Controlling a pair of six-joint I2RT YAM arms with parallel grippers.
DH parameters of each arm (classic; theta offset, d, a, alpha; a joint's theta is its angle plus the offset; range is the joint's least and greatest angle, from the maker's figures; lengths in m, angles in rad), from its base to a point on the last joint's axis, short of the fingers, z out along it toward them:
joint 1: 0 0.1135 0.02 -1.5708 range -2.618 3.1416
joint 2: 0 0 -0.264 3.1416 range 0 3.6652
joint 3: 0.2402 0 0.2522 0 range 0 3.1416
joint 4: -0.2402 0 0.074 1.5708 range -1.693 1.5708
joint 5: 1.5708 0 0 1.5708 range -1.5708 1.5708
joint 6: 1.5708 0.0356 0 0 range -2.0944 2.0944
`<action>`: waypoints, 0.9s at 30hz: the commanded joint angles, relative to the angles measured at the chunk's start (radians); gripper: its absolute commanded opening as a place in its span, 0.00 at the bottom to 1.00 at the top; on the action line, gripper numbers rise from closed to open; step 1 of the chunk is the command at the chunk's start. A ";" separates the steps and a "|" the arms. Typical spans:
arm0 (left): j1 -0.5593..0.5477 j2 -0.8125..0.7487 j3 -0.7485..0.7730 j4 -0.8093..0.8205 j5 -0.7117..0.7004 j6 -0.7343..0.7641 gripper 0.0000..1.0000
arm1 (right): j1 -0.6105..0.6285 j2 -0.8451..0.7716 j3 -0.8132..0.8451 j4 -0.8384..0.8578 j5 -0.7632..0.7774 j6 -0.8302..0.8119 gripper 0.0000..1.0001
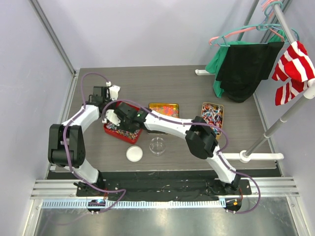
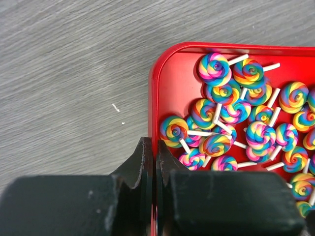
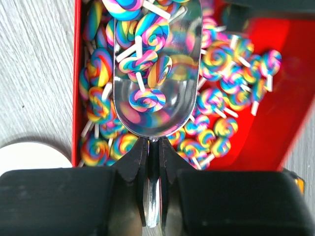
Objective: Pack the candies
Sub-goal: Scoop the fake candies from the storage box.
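A red tray [image 2: 153, 93] holds many rainbow swirl lollipop candies [image 2: 213, 67] on white sticks. My left gripper [image 2: 151, 145] is shut on the tray's left rim, which runs between the jaws. My right gripper [image 3: 153, 142] is shut on the handle of a shiny metal scoop [image 3: 170, 105]. The scoop hovers over the tray [image 3: 275, 98] with several lollipops [image 3: 146, 100] lying in its bowl. In the top view both grippers meet over the red tray [image 1: 111, 131], left of centre.
A yellow tin of orange candies [image 1: 164, 109] and a tin of wrapped candies [image 1: 212, 114] stand right of the tray. A clear round dish [image 1: 158, 145] and a white lid [image 1: 134, 154] lie in front. A clothes rack [image 1: 256, 142] stands at the right.
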 commanded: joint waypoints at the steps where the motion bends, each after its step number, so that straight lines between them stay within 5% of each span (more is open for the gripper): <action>1: 0.000 0.008 0.067 0.086 0.059 -0.068 0.00 | -0.030 -0.151 -0.022 0.099 -0.079 0.039 0.01; 27: 0.028 0.067 0.113 0.087 -0.015 -0.077 0.00 | -0.094 -0.315 -0.260 0.114 -0.027 -0.035 0.01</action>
